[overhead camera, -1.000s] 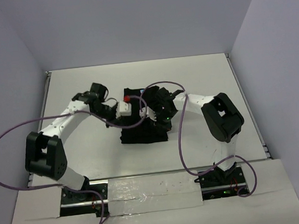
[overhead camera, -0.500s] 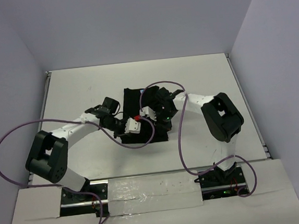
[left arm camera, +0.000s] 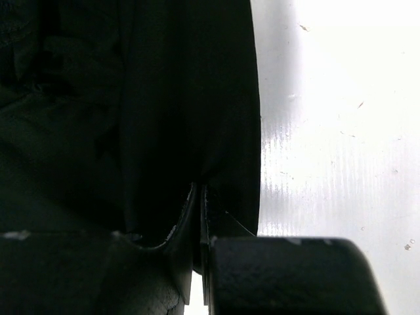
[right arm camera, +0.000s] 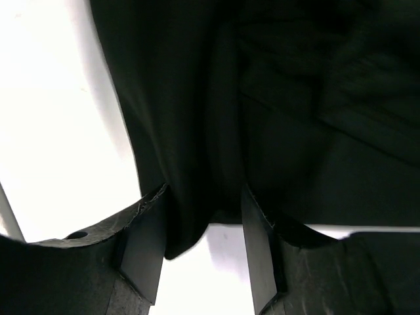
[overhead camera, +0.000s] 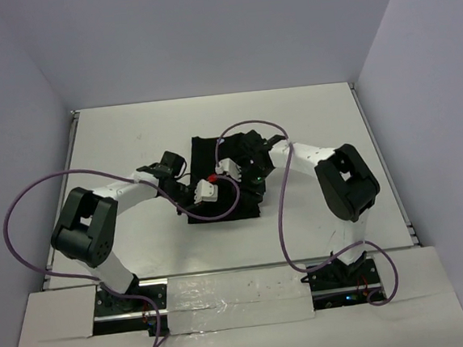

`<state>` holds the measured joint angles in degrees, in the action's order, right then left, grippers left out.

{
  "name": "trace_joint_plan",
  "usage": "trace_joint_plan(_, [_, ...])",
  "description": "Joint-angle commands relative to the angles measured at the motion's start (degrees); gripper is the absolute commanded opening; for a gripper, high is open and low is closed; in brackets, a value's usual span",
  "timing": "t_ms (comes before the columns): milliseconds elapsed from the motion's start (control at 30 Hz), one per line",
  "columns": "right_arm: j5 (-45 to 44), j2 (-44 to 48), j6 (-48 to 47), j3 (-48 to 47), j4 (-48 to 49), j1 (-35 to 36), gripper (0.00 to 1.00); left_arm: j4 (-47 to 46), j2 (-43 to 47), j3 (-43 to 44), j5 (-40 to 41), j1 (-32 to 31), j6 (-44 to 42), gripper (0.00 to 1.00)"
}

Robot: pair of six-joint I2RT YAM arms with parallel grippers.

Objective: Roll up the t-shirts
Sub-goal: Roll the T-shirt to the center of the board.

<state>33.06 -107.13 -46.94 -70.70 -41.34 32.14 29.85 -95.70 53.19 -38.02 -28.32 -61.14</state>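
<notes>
1. The plain black short-sleeved fabric t-shirt (overhead camera: 239, 209) lies bunched in a rough dark rectangle at the middle of the white table (overhead camera: 131, 142), between my two arms. I cannot make out how many turns of roll it has; the folds are black on black.
2. What has just changed is that the right gripper (right arm camera: 203, 220) was pinched shut a second ago and its fingers now stand apart. Cloth sags loosely in the gap between them, but they no longer squeeze it.
3. The left gripper (left arm camera: 201, 200) has come down at the shirt's left side over the same second. Its fingers are clamped together on a thin fold at the garment's edge, with bare table showing just beside it.
4. My reading is that the right side has let go of its hold while the left still carries its own, so the shirt is pinned at one point only.
5. For the task, this looks like a regrip in the middle of rolling, not the finish. The bundle appears loose and uneven, and I judge it could slacken while one side is free.
</notes>
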Motion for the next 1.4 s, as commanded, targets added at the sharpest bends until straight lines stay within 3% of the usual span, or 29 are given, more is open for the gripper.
trace_joint_plan(0, [-5.5,5.9,5.0,-3.0,3.1,-1.2,0.54,2.3,0.1,0.5,-2.1,0.6,-0.6,0.14])
trace_joint_plan(233, [-9.6,19.6,24.1,5.9,17.5,-1.6,0.48,1.2,0.9,1.3,-2.1,1.2,3.5,0.15])
trace_joint_plan(300, [-10.0,23.4,30.5,10.7,21.0,0.0,0.36,1.6,1.0,1.6,-2.1,1.4,4.2,0.16])
trace_joint_plan(400, [-8.9,28.5,40.4,22.0,31.0,3.3,0.05,2.0,1.2,1.8,-2.7,1.6,4.5,0.16])
trace_joint_plan(467, [-7.5,29.7,49.2,25.8,39.6,6.3,0.01,1.8,1.3,1.8,-2.7,1.6,5.0,0.16])
trace_joint_plan(600, [-7.7,28.1,59.0,31.3,50.8,9.0,0.00,1.2,1.3,2.5,-2.3,1.7,5.7,0.18])
trace_joint_plan(867, [-12.2,20.4,65.2,30.7,57.2,7.2,0.00,2.8,2.0,3.5,-2.1,1.7,3.6,0.19])
trace_joint_plan(1200, [-15.5,13.8,69.8,30.5,56.1,3.0,0.00,4.3,2.4,3.9,-1.4,2.1,2.8,0.31])
trace_joint_plan(1367, [-15.2,10.8,69.0,29.9,53.4,3.1,0.00,4.8,4.1,4.3,-0.8,5.3,4.3,0.37])
